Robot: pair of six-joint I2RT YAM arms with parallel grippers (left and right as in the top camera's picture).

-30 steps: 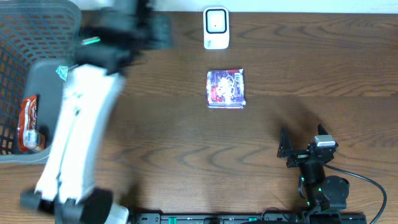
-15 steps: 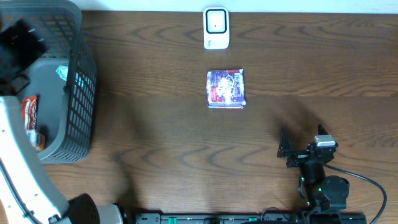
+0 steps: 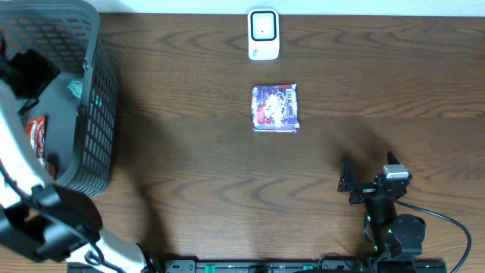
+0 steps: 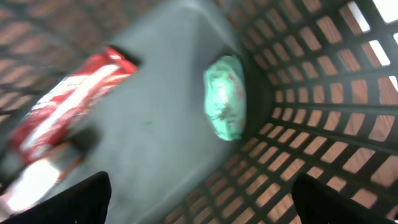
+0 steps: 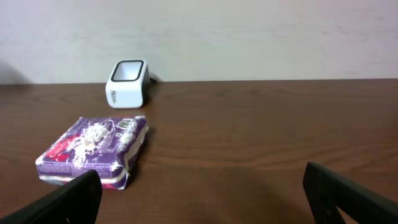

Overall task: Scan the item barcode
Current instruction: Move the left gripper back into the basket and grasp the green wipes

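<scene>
Purple packet (image 3: 274, 108): lies flat on the surface (image 3: 189, 159), roughly mid-table, with nothing touching it. I can't make out a barcode from any view.

White scanner (image 3: 263, 34): stands just beyond the packet at the far edge, apart from it, with a dark window on its upper face.

Grey basket (image 3: 100, 114): far left of the surface, well apart from packet and scanner. Inside I see a red packet (image 4: 68, 99) and a pale green packet (image 4: 225, 98). The green one lies on the basket floor close to the mesh wall. My left wrist view is blurred, so I read no labels.

Left end effector (image 4: 202, 202): hangs over the basket interior above both packets. Its fingers (image 4: 81, 202) sit at the lower corners of my view, spread wide, nothing between them.

Right end effector (image 3: 367, 171): low at the near right of the surface, well apart from the purple packet. Fingers spread wide, empty. Its camera looks across at packet and scanner.
</scene>
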